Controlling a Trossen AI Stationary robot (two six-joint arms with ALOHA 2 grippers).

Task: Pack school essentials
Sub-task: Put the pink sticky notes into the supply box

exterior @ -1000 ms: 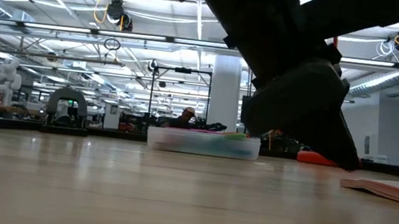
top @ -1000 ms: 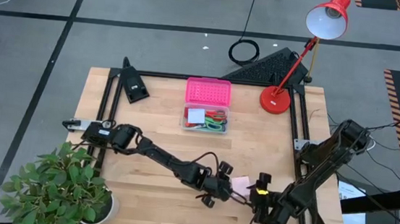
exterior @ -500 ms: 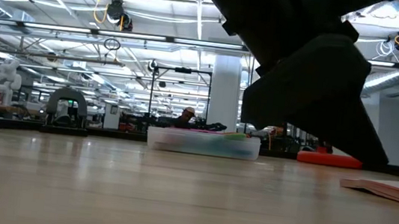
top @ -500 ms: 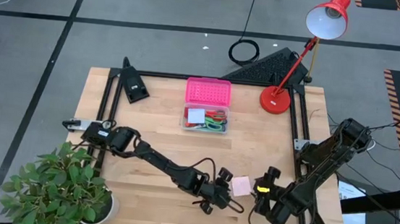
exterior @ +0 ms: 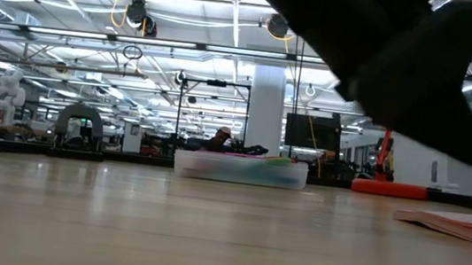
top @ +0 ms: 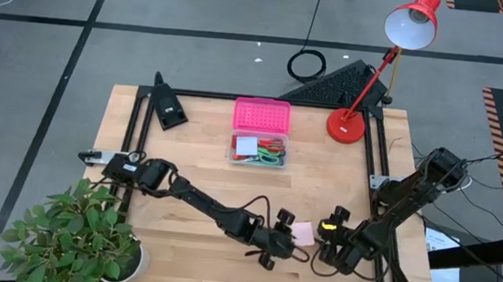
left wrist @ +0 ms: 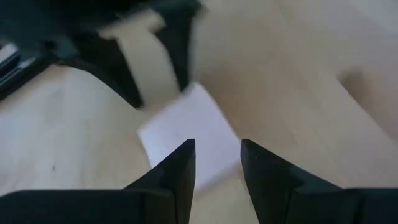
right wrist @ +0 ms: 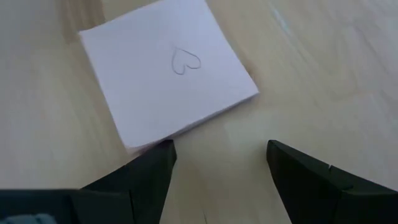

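Pickup step: pink notepad point(top: 303, 233) lies flat near the table's front edge, between left gripper point(top: 281, 244) and right gripper point(top: 327, 243), both fingers apart. Next move: close on it, carry to box point(top: 258, 150).

Open industrial lab hall: ceiling trusses point(exterior: 95, 38), strip lights, distant workbenches point(exterior: 77, 123).

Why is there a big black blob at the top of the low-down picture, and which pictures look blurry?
Low view: the blob is an arm close to the camera, dark against the bright ceiling lights. Left wrist view: the pink notepad looks smeared and soft. Right wrist view: its heart drawing is clear, and the right gripper fingers look fairly sharp.
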